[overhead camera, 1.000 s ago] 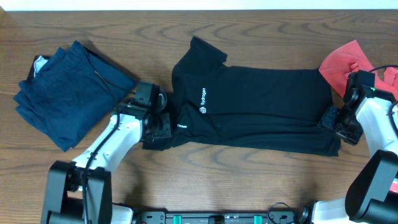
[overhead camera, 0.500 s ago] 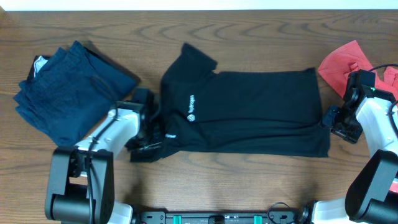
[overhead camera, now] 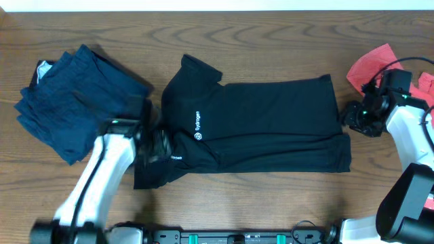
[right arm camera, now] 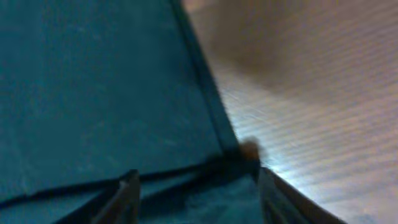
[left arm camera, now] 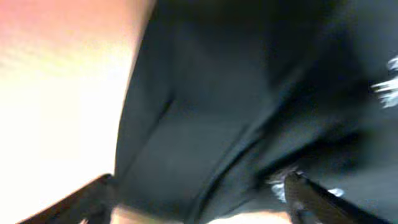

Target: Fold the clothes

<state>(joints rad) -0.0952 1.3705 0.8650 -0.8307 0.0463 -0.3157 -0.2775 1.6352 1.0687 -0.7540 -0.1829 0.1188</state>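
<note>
On the black T-shirt your left gripper stood wide at the left edge, your right gripper parted at the right hem.

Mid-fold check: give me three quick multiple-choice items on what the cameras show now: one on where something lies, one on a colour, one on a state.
1. Where is the navy garment?
A. left of the black shirt
B. on top of it
C. at the far right edge

2. What colour is the garment by the right gripper?
A. white
B. red
C. green

3. How is the shirt?
A. balled up
B. lifted clear of the table
C. lying spread, logo up

Answers: 1 A, the navy pile sits apart from the shirt at the left end. 2 B, red fabric shows just behind that gripper. 3 C, it lies flat with the white logo showing.
</note>
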